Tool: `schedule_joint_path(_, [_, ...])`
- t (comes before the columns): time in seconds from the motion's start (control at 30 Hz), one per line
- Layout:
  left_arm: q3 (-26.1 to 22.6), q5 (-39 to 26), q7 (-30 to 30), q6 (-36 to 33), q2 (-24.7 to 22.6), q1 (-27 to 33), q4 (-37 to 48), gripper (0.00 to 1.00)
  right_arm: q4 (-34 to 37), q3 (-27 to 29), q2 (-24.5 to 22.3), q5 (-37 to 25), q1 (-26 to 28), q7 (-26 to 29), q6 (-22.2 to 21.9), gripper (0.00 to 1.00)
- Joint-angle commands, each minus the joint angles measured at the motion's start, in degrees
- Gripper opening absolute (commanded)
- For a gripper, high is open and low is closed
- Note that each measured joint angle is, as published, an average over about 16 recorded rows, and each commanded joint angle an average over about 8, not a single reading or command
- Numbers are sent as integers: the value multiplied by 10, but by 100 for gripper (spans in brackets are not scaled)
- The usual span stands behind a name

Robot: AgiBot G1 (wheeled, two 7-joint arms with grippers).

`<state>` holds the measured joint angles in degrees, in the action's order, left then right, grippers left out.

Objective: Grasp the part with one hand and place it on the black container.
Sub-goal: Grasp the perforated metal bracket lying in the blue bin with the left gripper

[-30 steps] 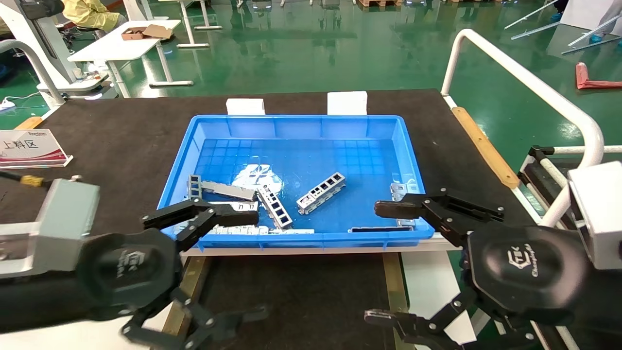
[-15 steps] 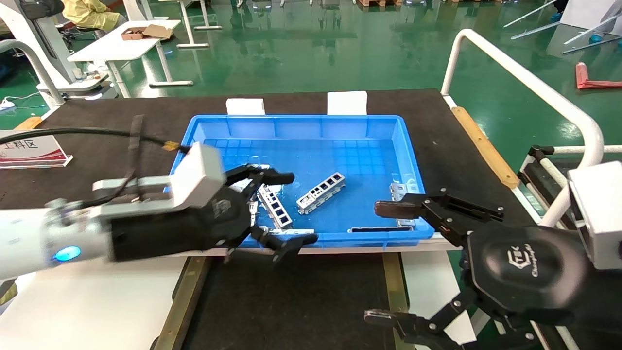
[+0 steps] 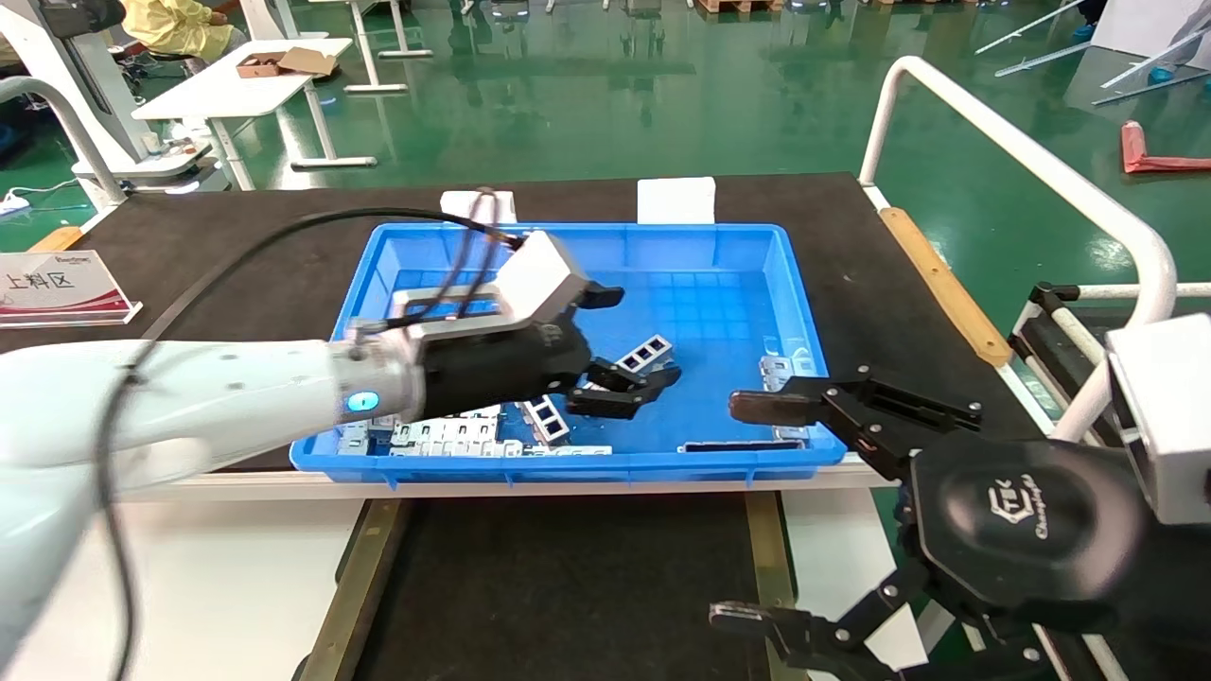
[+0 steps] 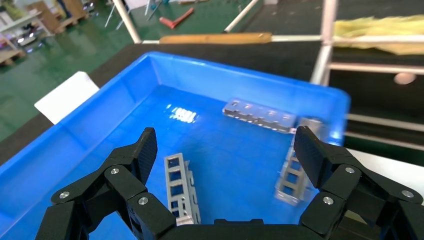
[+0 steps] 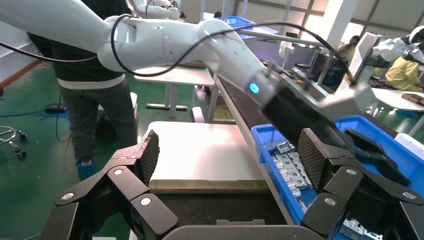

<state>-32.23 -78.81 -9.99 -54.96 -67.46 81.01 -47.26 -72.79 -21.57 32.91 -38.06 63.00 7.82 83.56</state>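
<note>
Having swung in from the frame's lower left within the last second, the left gripper is now poised, jaws spread wide, over the part in the blue crate at frame centre; a grasp appears imminent. The right gripper is parked lower right, jaws wide.

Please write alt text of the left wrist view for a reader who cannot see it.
The open left gripper hovers over a blue crate, its two black fingers either side of a windowed silver part on the crate floor. Two more metal parts lie beyond.
</note>
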Motion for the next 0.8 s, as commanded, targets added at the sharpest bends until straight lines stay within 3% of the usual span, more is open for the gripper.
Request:
schedule_joint_path(0.03, [-7,-15,5,17,-24,11,31,100,0,0,0,0,0,0,0,100])
schedule_joint_path(0.3, [-32,-45,42,94,-98,42,164,100,0,0,0,0,0,0,0,100])
schedule_joint_path(0.7, [-130,4,30,201,-112,39,201,100,0,0,0,0,0,0,0,100])
schedule_joint_path(0.73, [-139,9,27,208,-112,38,201,98,0,0,0,0,0,0,0,91])
schedule_joint_path(0.8, [-158,18,19,222,-112,38,202,78,0,0,0,0,0,0,0,66])
